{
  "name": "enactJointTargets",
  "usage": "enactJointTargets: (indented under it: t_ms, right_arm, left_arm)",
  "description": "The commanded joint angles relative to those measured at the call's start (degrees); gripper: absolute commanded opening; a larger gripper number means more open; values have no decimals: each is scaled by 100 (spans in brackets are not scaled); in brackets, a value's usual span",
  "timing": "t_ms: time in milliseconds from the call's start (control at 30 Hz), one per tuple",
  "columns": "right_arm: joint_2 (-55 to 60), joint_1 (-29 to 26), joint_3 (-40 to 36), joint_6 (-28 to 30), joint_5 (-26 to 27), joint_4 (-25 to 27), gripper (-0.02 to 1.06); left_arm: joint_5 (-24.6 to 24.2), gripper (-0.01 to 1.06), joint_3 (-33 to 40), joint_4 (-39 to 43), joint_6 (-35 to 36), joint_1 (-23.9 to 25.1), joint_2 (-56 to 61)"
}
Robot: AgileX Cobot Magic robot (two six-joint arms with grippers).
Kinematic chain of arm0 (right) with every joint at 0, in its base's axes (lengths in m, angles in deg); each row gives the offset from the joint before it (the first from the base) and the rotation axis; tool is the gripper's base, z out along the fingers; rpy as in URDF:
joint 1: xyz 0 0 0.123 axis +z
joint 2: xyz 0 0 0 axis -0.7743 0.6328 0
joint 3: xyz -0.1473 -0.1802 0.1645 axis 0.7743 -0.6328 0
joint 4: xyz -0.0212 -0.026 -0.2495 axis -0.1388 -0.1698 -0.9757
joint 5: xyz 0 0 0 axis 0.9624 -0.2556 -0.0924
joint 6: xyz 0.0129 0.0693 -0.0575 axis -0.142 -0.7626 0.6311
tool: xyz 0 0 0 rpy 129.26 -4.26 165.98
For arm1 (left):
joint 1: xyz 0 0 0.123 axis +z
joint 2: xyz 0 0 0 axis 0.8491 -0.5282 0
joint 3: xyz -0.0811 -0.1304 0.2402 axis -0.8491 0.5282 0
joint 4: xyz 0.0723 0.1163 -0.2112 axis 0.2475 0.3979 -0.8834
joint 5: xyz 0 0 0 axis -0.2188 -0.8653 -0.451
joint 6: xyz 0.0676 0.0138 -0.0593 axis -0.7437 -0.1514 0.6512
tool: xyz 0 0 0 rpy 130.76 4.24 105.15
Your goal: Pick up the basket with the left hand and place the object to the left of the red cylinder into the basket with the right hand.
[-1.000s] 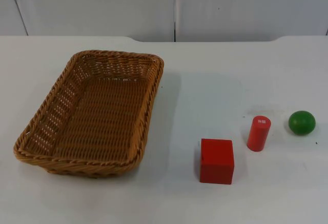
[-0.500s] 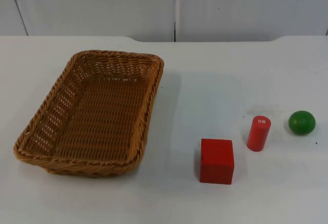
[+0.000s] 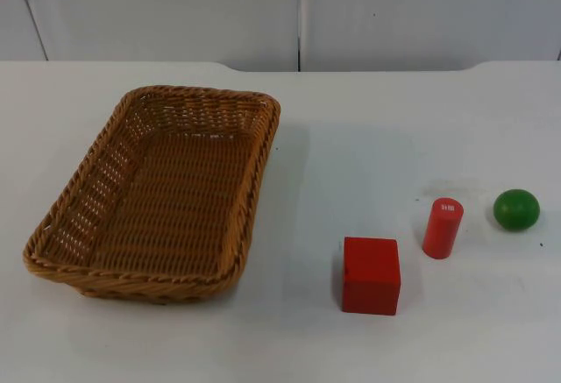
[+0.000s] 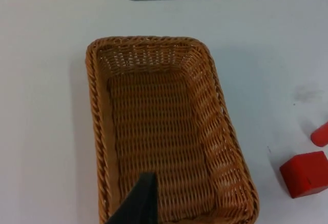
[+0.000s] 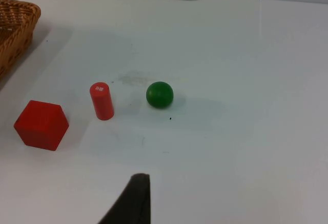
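Note:
An empty wicker basket (image 3: 206,94) rests on the left half of the white table. A red cube (image 3: 371,275) lies just left of an upright red cylinder (image 3: 443,227). A green ball (image 3: 515,209) lies right of the cylinder. The left wrist view has my left gripper (image 4: 136,203) high above one short end of the basket (image 4: 146,40), with the cube (image 4: 305,173) off to its side. My right gripper (image 5: 130,201) hangs over bare table, well short of the cube (image 5: 41,124), the cylinder (image 5: 102,101) and the ball (image 5: 159,94).
The grey partition wall (image 3: 298,15) closes off the table's far edge. A corner of the basket (image 5: 15,24) appears in the right wrist view. White table surface (image 3: 351,146) lies between the basket and the three objects.

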Motion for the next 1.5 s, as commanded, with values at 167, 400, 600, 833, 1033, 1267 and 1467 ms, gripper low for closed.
enactJointTargets:
  t_ms: [167, 400, 600, 833, 1033, 1267, 1467]
  right_arm:
    - [-17, 6, -40, -1, 46, 0, 105]
    - [-17, 6, -40, -1, 46, 0, 105]
    - [-17, 6, -40, -1, 46, 0, 105]
    - [-17, 6, -40, -1, 46, 0, 105]
    - [-17, 6, -40, -1, 46, 0, 105]
    - [-17, 6, -40, -1, 46, 0, 105]
    - [-17, -152, -40, -5, 46, 37, 105]
  left_arm:
    - [338, 105, -61, -922, -806, 19, -512]
    - [510, 105, -493, -1117, -1127, 19, -1187]
    - [533, 105, -976, -1130, -1141, 19, -1965]
    - [533, 105, -1198, -1130, -1235, -11, -2641]
    - [824, 105, -1295, -1119, -1477, -353, -2985]
    - [1268, 105, -1302, -1107, -1477, -579, -3307]
    - [1346, 105, -1348, -1117, -1477, -579, -3687]
